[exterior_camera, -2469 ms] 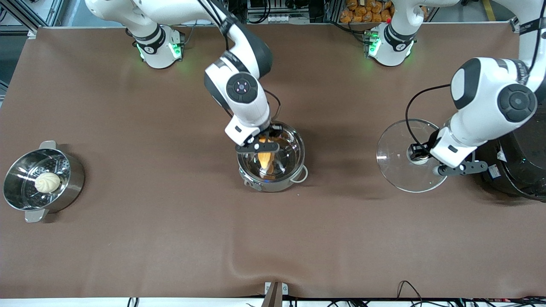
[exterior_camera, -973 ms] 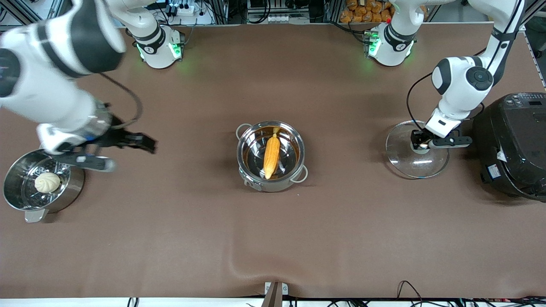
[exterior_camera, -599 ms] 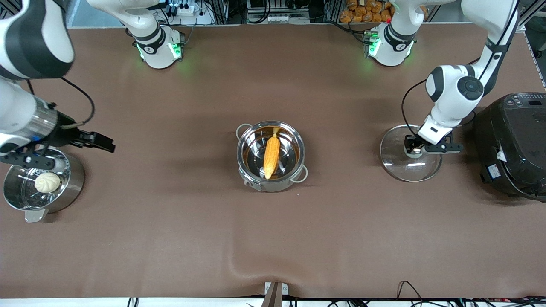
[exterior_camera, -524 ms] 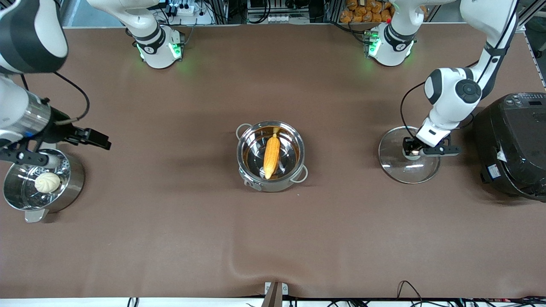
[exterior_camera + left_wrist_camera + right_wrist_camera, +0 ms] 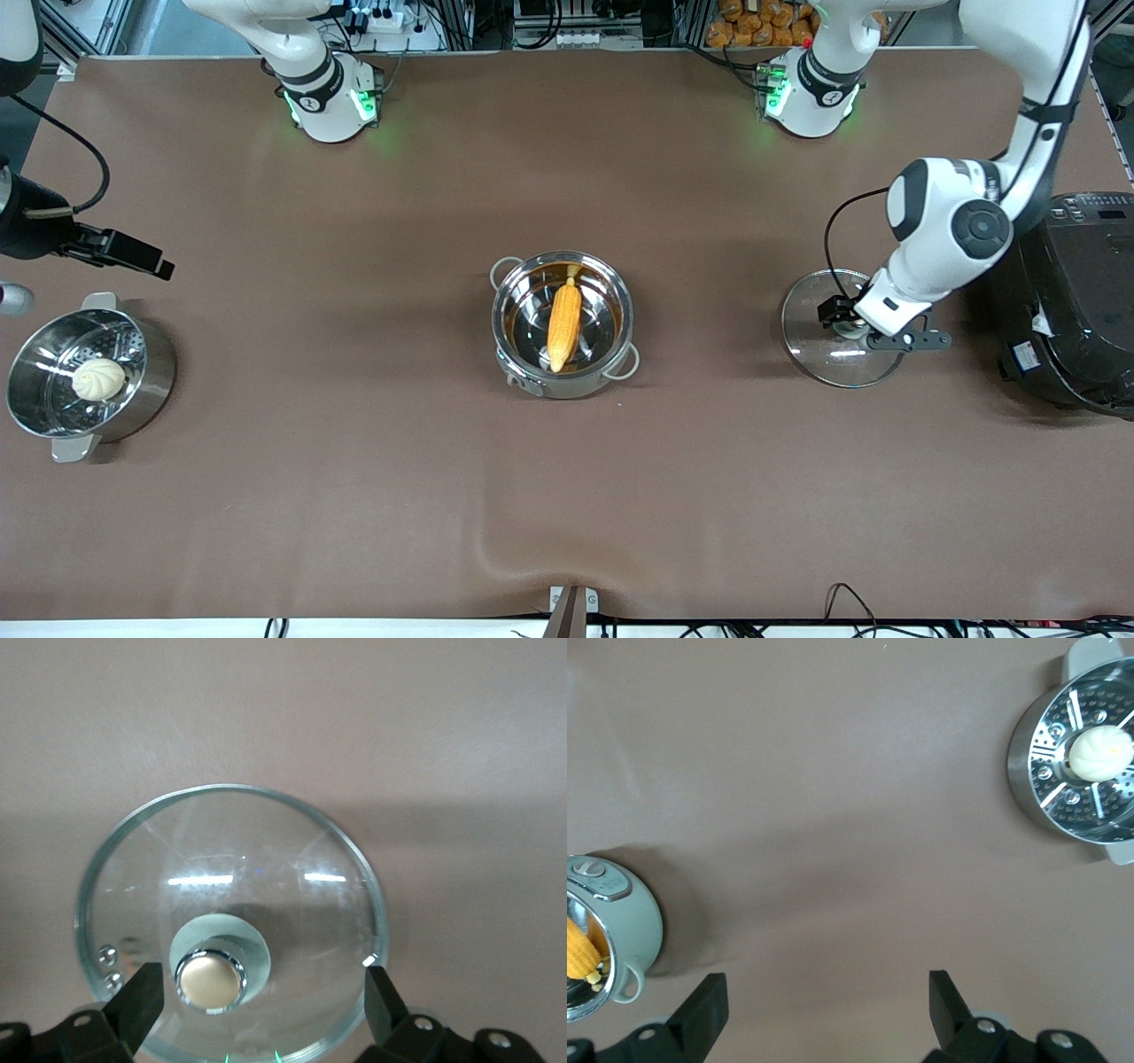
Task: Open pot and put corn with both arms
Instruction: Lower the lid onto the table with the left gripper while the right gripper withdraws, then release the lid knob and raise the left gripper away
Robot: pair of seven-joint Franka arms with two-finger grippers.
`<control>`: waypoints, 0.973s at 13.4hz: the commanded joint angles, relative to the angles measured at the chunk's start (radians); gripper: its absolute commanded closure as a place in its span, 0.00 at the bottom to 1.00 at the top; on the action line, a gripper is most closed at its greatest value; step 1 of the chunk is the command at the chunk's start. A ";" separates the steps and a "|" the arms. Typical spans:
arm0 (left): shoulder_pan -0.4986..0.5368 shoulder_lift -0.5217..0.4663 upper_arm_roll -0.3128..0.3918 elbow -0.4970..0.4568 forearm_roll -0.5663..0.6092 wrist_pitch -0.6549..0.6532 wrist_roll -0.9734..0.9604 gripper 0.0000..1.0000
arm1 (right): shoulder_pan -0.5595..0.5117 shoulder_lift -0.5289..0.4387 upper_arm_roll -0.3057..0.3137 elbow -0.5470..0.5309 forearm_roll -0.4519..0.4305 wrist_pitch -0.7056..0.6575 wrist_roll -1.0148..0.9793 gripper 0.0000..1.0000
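Note:
The steel pot [image 5: 612, 292] stands open mid-table with the yellow-orange corn [image 5: 564, 323] lying in it. Its glass lid [image 5: 811, 350] lies on the table toward the left arm's end, knob [image 5: 848, 330] up. My left gripper [image 5: 864, 326] hovers just over the lid, open and empty; in the left wrist view [image 5: 261, 1010] the coppery knob [image 5: 210, 981] sits between the spread fingers, untouched. My right gripper [image 5: 824, 1010] is open and empty over bare table; in the front view only its edge [image 5: 9, 299] shows, above the steamer pot. The pot [image 5: 620, 921] and corn [image 5: 585, 952] also show in the right wrist view.
A steel steamer pot [image 5: 151, 381] with a white bun [image 5: 98, 379] stands at the right arm's end; it also shows in the right wrist view [image 5: 1023, 780]. A black rice cooker [image 5: 1076, 301] stands beside the lid at the left arm's end.
My right gripper has left the corn in the pot and swung away toward the steamer's end. My left gripper has set the lid down and opened off its knob.

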 commanded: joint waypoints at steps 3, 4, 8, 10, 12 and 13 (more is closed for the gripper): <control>0.001 -0.025 -0.107 0.381 0.008 -0.475 -0.156 0.00 | -0.012 -0.078 0.024 -0.045 -0.096 0.024 -0.063 0.00; 0.003 -0.034 -0.115 0.445 0.008 -0.544 -0.175 0.00 | -0.011 -0.104 0.024 -0.088 -0.099 0.055 -0.063 0.00; 0.004 -0.141 -0.116 0.514 0.007 -0.629 -0.169 0.00 | -0.001 -0.178 0.035 -0.131 -0.091 0.046 -0.063 0.00; 0.010 -0.186 -0.115 0.515 0.007 -0.655 -0.163 0.00 | -0.009 -0.175 0.030 -0.069 -0.085 -0.021 -0.075 0.00; 0.012 -0.195 -0.109 0.523 0.008 -0.680 -0.164 0.00 | -0.015 -0.168 0.029 -0.065 -0.084 -0.034 -0.075 0.00; 0.014 -0.195 -0.107 0.533 0.008 -0.690 -0.166 0.00 | -0.014 -0.165 0.029 -0.065 -0.084 -0.027 -0.074 0.00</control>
